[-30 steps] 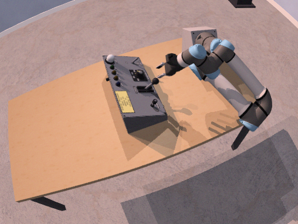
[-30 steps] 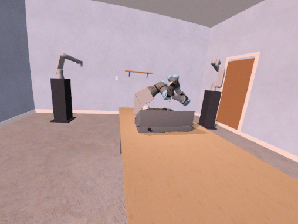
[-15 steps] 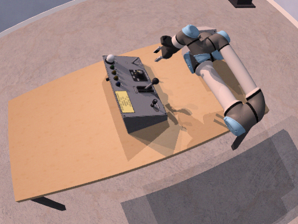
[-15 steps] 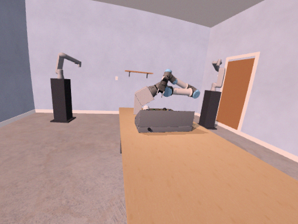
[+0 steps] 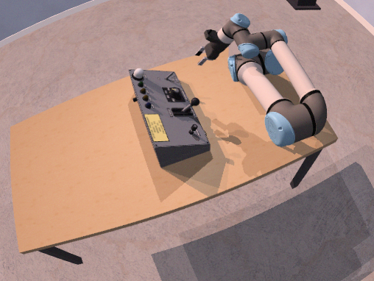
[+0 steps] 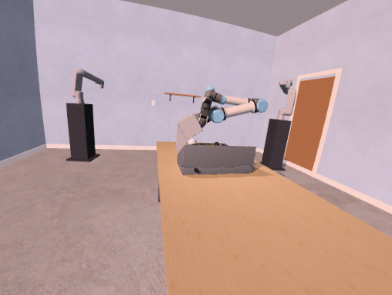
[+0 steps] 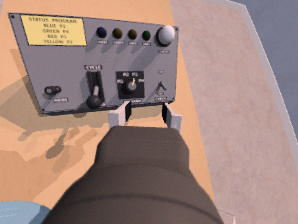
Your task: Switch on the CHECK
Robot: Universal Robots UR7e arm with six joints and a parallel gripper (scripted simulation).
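The grey console (image 5: 167, 110) sits on the wooden table; it also shows in the wrist view (image 7: 100, 65) and from its side in the exterior view (image 6: 216, 158). Its panel carries a small toggle (image 7: 161, 90) at one corner, a rotary selector (image 7: 130, 86), a CYCLE lever (image 7: 94, 97), another toggle (image 7: 51, 91), several coloured buttons (image 7: 125, 34) and a white knob (image 7: 166, 35). The small labels are too blurred to read. My gripper (image 5: 202, 57) is open and empty, in the air off the console's knob end. In the wrist view the fingers straddle the panel edge by the selector.
A yellow status label (image 7: 49, 23) is on the panel. The table edge (image 7: 192, 100) runs close beside the console. My arm's elbow (image 5: 294, 121) hangs over the table's near right corner. Two other arms on black pedestals (image 6: 81, 131) (image 6: 275, 148) stand off the table.
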